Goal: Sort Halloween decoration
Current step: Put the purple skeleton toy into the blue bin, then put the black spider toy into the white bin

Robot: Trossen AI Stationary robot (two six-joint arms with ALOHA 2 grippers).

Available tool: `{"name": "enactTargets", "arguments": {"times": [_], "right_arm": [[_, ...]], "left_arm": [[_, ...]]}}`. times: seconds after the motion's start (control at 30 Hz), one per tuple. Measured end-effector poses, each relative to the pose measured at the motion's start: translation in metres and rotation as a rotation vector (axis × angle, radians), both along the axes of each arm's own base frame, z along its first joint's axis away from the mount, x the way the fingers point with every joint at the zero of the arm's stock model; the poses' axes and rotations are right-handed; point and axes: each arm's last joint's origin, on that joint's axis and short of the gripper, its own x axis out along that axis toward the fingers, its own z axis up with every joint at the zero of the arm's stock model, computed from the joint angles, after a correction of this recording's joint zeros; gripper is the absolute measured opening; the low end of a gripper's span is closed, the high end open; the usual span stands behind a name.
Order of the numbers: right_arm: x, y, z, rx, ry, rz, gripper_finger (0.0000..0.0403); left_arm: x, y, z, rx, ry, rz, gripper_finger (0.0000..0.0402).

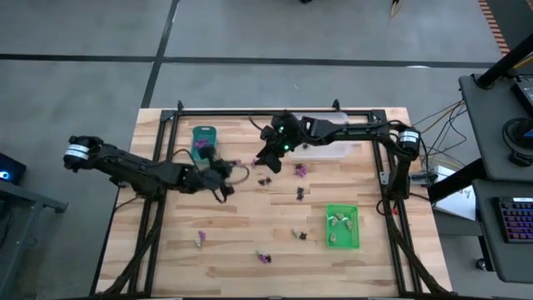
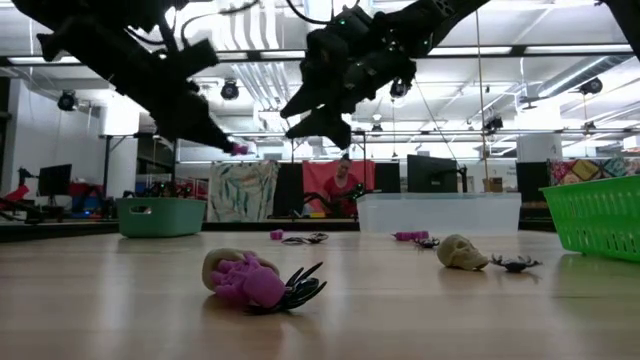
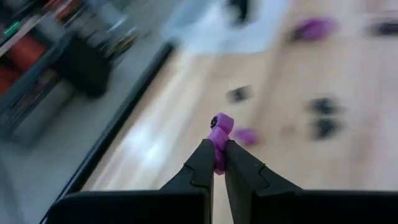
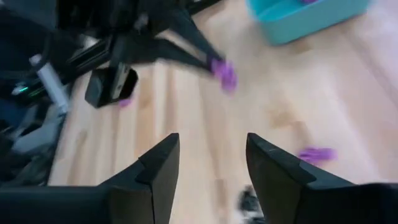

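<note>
From above, the left gripper (image 1: pixel 236 172) sits just below the teal tray (image 1: pixel 204 133), arm reaching in across the wooden table (image 1: pixel 166 250). The right gripper (image 1: pixel 268 161) hangs to the right of that tray, in front of the clear tray (image 1: pixel 329 148). Trinkets lie scattered well right of and below the teal tray: a purple one (image 1: pixel 301 169), a black one (image 1: pixel 299 193), another purple one (image 1: pixel 265 257) near the table's front edge. The green tray (image 1: pixel 342 226) holds a few pale pieces, far from the teal tray on the opposite side.

Down at table level, the left gripper (image 2: pixel 225 142) is raised above the teal tray (image 2: pixel 160 215) with a speck of purple trinket (image 2: pixel 240 149) at its tip. The right gripper (image 2: pixel 312 118) hovers higher, off to the tray's right. Up close lie a purple trinket on a black spider (image 2: pixel 262 283); farther right, a cream skull (image 2: pixel 461 251).

Left wrist camera: the fingers (image 3: pixel 202 165) are pinched tight on a purple trinket (image 3: pixel 219 134), which sticks out past the tips. Blurred wood and dark trinkets lie beyond.

Right wrist camera: the right gripper (image 4: pixel 211 158) has its two fingers (image 4: pixel 163 162) spread apart, nothing between them. Beyond, the teal tray (image 4: pixel 305 17) shows, and beside it the left arm carrying its purple trinket (image 4: pixel 224 73); another purple piece (image 4: pixel 317 154) lies on the wood.
</note>
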Motion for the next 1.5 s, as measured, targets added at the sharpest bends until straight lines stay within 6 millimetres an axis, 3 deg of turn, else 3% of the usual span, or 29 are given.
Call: {"name": "enactTargets", "arguments": {"times": [0.27, 0.43, 0.53, 0.83, 1.27, 1.5], "right_arm": [[-0.002, 0.005, 0.010, -0.068, -0.009, -0.066, 0.0171], [-0.001, 0.010, 0.008, -0.068, -0.001, -0.052, 0.0171], [-0.001, 0.013, 0.006, -0.065, 0.008, -0.046, 0.0171], [-0.002, 0.018, 0.003, -0.056, 0.050, -0.034, 0.0171], [-0.012, 0.033, -0.010, 0.006, 0.246, -0.016, 0.0171], [-0.018, 0.049, -0.016, 0.024, 0.356, 0.024, 0.0171]], "left_arm": [[-0.041, 0.068, 0.007, -0.198, -0.078, 0.488, 0.0001], [-0.058, 0.103, 0.002, -0.456, -0.085, 0.550, 0.0001], [-0.067, 0.116, -0.004, -0.491, -0.036, 0.601, 0.0001], [-0.071, 0.124, -0.010, -0.441, 0.046, 0.656, 0.0015], [-0.072, 0.124, -0.010, -0.412, 0.048, 0.677, 0.0105], [-0.071, 0.121, -0.006, -0.413, 0.023, 0.660, 0.0123]]}}
